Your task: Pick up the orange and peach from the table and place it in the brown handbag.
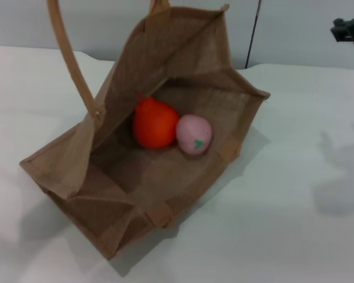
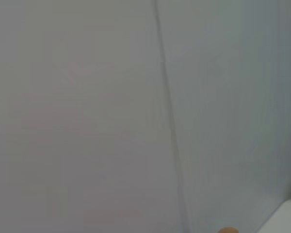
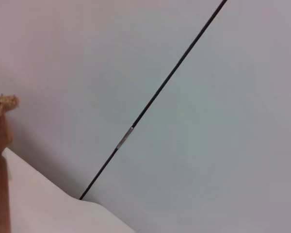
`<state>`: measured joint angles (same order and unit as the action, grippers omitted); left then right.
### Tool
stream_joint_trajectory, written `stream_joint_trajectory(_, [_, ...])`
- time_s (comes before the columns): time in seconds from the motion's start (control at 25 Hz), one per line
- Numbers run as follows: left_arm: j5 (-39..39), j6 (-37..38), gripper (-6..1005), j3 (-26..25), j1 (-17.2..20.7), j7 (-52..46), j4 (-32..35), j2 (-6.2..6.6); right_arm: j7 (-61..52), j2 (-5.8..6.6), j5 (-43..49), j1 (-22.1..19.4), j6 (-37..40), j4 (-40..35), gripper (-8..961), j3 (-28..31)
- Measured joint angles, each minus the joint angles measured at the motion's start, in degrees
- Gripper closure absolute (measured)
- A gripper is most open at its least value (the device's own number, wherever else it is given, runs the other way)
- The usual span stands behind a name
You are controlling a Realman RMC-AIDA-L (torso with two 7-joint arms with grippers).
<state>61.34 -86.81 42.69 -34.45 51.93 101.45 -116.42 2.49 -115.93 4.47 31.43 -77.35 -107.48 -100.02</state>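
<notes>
Both fruits lie inside the tan woven jute handbag (image 1: 165,171) on the white table (image 1: 301,236): the bright orange (image 1: 155,124) touches the pale pink peach (image 1: 194,134) at its three o'clock. The right gripper (image 1: 349,28) hangs at two o'clock, well apart; it is open. The left gripper is unseen. Judged done: retreat high, avoiding the handle (image 1: 71,56).

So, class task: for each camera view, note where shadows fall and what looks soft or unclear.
Head view: the brown handbag casts a soft shadow on the table, and a fainter blotchy shadow lies at right; the orange and peach sit in dim shade inside. Both wrist views: mostly blank wall, little detail.
</notes>
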Motion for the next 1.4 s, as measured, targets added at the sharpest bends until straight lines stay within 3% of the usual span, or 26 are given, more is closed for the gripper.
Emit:
stream_joint_trajectory(0.08, [3.7,-0.8,659,-0.4,-0.2,0.5,-2.1,0.24,-0.5,0.0,0.0,0.0,1.0,0.9,159,0.0])
stream_joint_trajectory(0.36, [17.9,-4.2,510,-6.1,-0.5,6.1,-10.3,0.56,-2.3,0.01,0.0,0.1,5.6,5.0,159,0.1])
stream_joint_trajectory(0.6, [19.6,-0.7,341,-10.3,1.8,10.7,-13.6,-0.24,-5.0,0.01,0.4,-0.9,11.2,7.3,159,-0.1])
stream_joint_trajectory(0.72, [19.8,3.6,215,-9.8,4.1,15.2,-17.1,-0.58,-8.4,0.0,0.5,-4.0,21.9,10.3,159,-0.8])
stream_joint_trajectory(0.76, [19.9,4.7,196,-9.7,4.5,16.9,-18.6,-0.7,-8.4,0.0,0.5,-4.0,21.9,10.3,159,-0.8])
stream_joint_trajectory(1.0, [25.2,7.6,120,-8.9,6.2,36.7,-33.8,-1.04,-9.8,-0.06,0.6,-7.5,42.0,18.5,159,-1.2])
stream_joint_trajectory(1.24, [34.4,11.2,121,-6.9,6.2,61.1,-55.0,-1.16,-11.4,-0.09,0.4,-7.3,62.5,35.2,159,-0.9])
stream_joint_trajectory(1.28, [36.4,12.2,122,-6.7,5.8,65.2,-59.3,-1.17,-11.8,-0.09,0.4,-6.9,68.5,41.3,159,-0.3])
stream_joint_trajectory(1.4, [40.6,14.5,122,-6.6,4.4,73.7,-68.1,-1.09,-12.2,-0.09,0.2,-6.7,74.0,46.3,159,0.6])
